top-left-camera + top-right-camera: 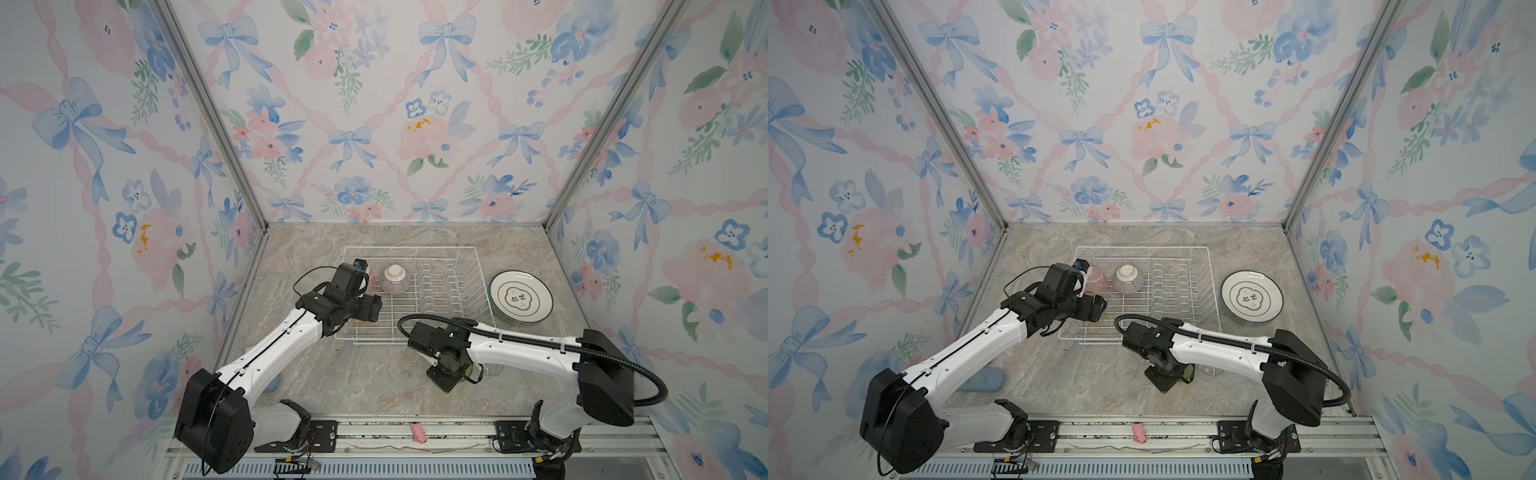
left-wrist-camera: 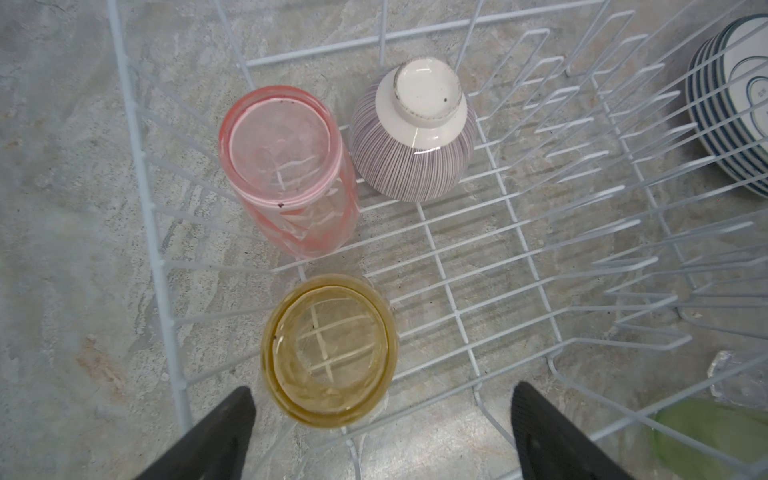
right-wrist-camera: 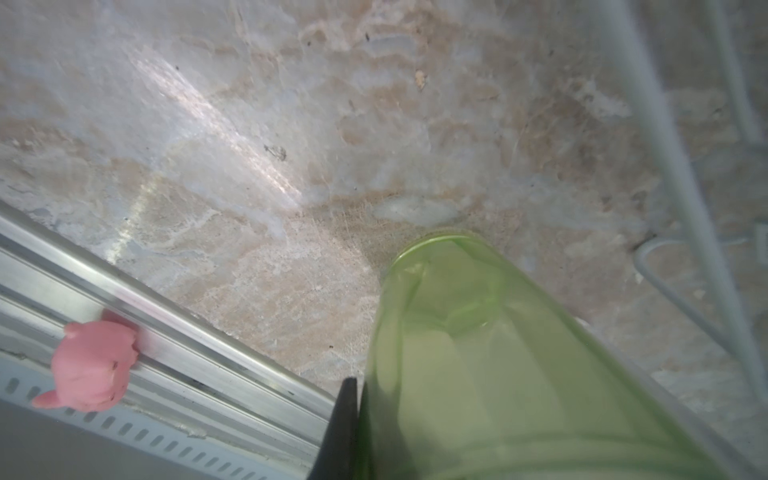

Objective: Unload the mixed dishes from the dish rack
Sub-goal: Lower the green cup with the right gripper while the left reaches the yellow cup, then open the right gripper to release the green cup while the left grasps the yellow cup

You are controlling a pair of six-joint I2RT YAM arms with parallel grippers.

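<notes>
1. While the left gripper hangs over the near left corner of the dish rack, its jaws are spread wide on either side of the yellow tumbler. Neither finger visibly touches the tumbler.
2. The yellow tumbler stands on end on the rack's wire floor. The pink tumbler stands just behind it, and the striped bowl sits foot-up beside the pink one.
3. The plates lie stacked on the countertop, just outside the rack's right wall.
4. The right gripper is in front of the rack, low over the countertop. It is pressed together on the wall of the green tumbler. One finger seems to sit inside the tumbler, though the view is blurred.
5. The clear tumbler stands on the countertop, near the green one.
</notes>
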